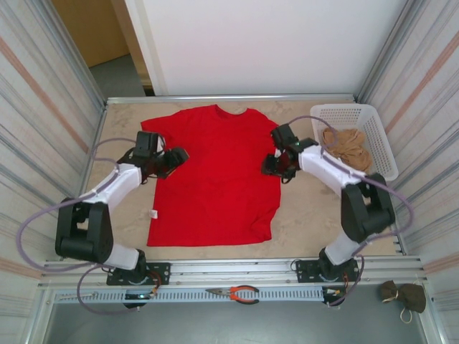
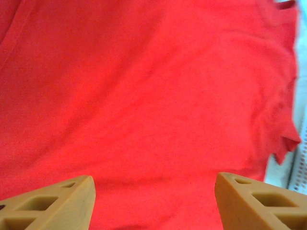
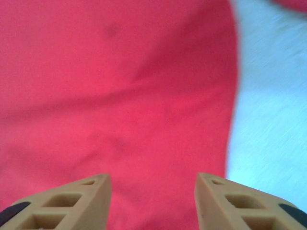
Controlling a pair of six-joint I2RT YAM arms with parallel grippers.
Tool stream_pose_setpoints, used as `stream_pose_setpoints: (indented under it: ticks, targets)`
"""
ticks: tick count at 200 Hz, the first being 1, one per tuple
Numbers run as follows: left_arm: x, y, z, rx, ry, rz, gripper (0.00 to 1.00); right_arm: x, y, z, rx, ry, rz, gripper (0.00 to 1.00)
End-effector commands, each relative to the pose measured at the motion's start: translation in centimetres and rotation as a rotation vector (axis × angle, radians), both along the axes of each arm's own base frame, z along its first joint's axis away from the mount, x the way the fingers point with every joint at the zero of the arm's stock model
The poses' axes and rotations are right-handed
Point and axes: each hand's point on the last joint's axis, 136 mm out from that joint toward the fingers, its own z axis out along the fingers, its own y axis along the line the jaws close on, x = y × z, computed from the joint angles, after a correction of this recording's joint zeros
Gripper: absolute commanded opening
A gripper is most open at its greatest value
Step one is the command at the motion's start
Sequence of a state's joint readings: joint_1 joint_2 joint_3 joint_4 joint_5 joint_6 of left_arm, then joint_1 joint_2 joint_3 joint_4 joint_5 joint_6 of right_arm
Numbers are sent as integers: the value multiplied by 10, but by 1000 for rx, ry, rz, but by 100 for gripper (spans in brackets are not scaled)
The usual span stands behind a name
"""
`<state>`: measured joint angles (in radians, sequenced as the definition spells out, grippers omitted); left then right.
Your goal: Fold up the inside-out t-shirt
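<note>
one white basket (image 1: 382, 152) near the red t-shirt (image 1: 215, 179) holds tan cloth (image 1: 348, 143).

Bright red t-shirt (image 1: 211, 175), spread flat on the table, collar at the far edge

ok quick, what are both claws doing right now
Left claw: open, holding nothing, above the shirt.
Right claw: open, holding nothing, above the shirt near its edge.

From here the left gripper (image 1: 178, 158) and right gripper (image 1: 271, 166) hide part of each sleeve of the t-shirt (image 1: 211, 179); the white tag (image 1: 153, 213) by its hem is too small to read.
</note>
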<state>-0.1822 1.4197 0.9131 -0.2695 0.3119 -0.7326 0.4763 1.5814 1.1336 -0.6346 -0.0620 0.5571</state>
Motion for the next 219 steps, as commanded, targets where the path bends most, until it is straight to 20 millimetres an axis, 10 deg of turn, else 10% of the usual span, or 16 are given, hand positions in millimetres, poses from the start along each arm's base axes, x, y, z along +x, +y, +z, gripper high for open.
stream_pose_setpoints:
  ticks: [1,55,133,156,184,219]
  targets:
    - [-19,4,17,59,-15,-63,68,-45,0,-2,-74,11,22,53]
    - [-57,-10,27,29,-28,-142,70,-130,26,-16,-231,1,169,64]
    - [-90,-17,7,38,16,-195,70,-158,55,-50,-329,32,245,60]
    - [-93,-16,7,41,14,-199,70,-159,53,-56,-346,40,242,44]
    - [-98,-16,6,60,11,-223,70,-154,50,-45,-330,17,232,0]
    - [-106,-24,8,144,-40,-312,70,-138,42,-6,-214,-45,164,0]
